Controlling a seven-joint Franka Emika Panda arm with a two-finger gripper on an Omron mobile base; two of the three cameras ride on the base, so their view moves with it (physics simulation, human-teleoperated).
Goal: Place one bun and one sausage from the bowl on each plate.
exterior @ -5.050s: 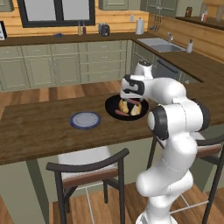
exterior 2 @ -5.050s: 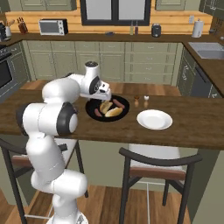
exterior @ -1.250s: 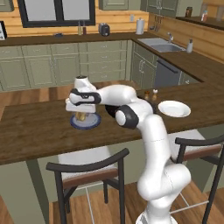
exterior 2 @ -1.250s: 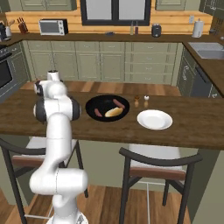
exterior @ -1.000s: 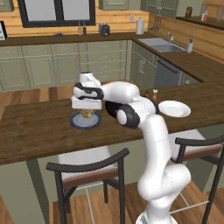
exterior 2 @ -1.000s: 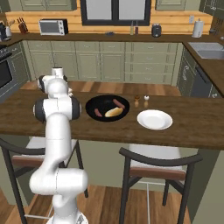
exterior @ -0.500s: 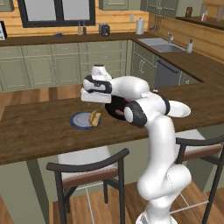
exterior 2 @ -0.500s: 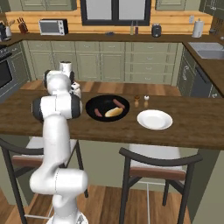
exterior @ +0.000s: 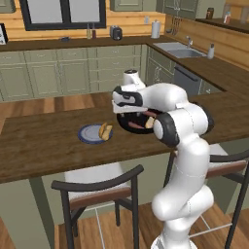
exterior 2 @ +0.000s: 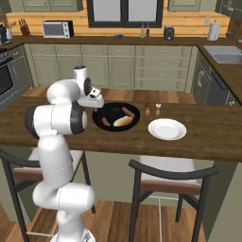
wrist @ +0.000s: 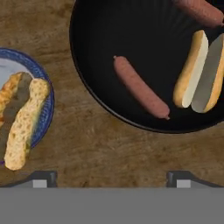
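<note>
We see a dark wooden island counter (exterior 2: 203,137) with two dark-framed chairs (exterior 2: 165,182) before it. Behind stand green cabinets (exterior 2: 123,71), a dark-framed window (exterior 2: 125,12), a microwave (exterior 2: 57,29) and a sink (exterior: 181,49). The floor (exterior: 97,228) is wood.

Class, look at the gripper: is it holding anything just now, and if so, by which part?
Nothing is held. The gripper is open and empty, hanging over the counter between the blue-grey plate and the black bowl.

My gripper (wrist: 112,177) hung over the counter (wrist: 109,144) between plate (wrist: 46,94) and bowl (wrist: 94,87), a bun (wrist: 24,124) lay on that plate, two sausages (wrist: 141,92) and a bun (wrist: 197,72) in the bowl, second plate (exterior 2: 167,129) right of the bowl.
</note>
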